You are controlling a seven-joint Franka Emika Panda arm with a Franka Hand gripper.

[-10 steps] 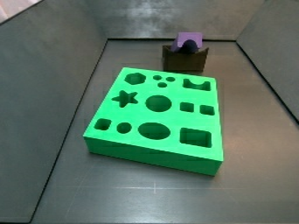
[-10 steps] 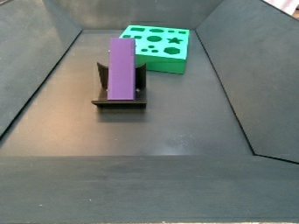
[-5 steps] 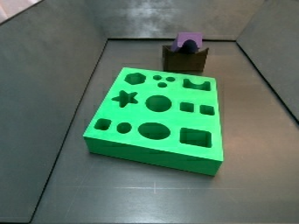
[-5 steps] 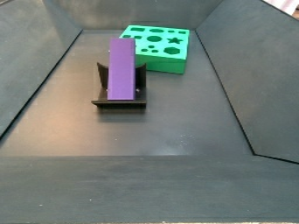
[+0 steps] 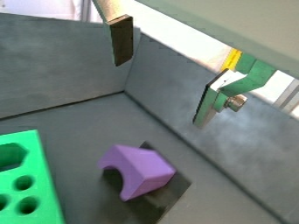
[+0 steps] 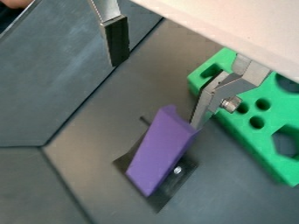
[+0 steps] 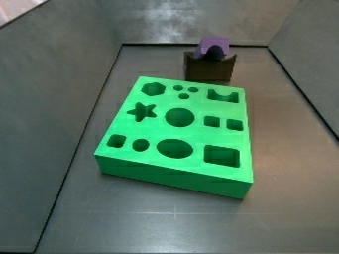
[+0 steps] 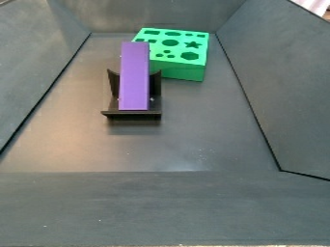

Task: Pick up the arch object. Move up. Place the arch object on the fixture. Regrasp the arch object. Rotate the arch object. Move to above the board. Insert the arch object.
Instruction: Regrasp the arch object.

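The purple arch object (image 7: 212, 47) rests lengthwise on the dark fixture (image 7: 209, 67), behind the green board (image 7: 172, 177). From the opposite side, the arch object (image 8: 133, 74) lies along the fixture (image 8: 131, 113) with the board (image 8: 180, 66) beyond it. In both wrist views the gripper (image 5: 160, 92) (image 6: 158, 92) hangs open high above the arch object (image 5: 138, 168) (image 6: 162, 150), with nothing between its fingers (image 6: 114, 44). The fixture (image 6: 176, 178) and the board (image 6: 263, 122) lie below. Neither side view shows the gripper.
Grey sloping walls (image 7: 59, 89) enclose the dark floor (image 8: 180, 145) on all sides. The board (image 5: 24, 175) takes up much of the floor beside the fixture (image 5: 163, 199).
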